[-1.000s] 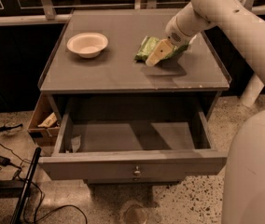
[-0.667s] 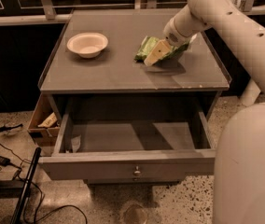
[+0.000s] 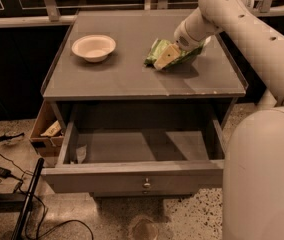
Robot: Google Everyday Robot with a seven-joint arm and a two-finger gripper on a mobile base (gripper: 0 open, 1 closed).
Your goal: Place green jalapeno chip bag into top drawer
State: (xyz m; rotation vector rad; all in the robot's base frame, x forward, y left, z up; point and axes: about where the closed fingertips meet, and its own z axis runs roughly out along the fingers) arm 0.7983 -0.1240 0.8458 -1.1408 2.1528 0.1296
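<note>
Now gripper [image 3: 166, 58] at green jalapeno chip bag [image 3: 155, 50]; top drawer [image 3: 132, 176] open

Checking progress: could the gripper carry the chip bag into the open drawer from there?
Probably yes: the gripper is at the chip bag on the cabinet top; the drawer below stands open and uncovered.

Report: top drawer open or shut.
Open: top drawer is pulled out, interior showing; gripper at the green chip bag on the cabinet top.
</note>
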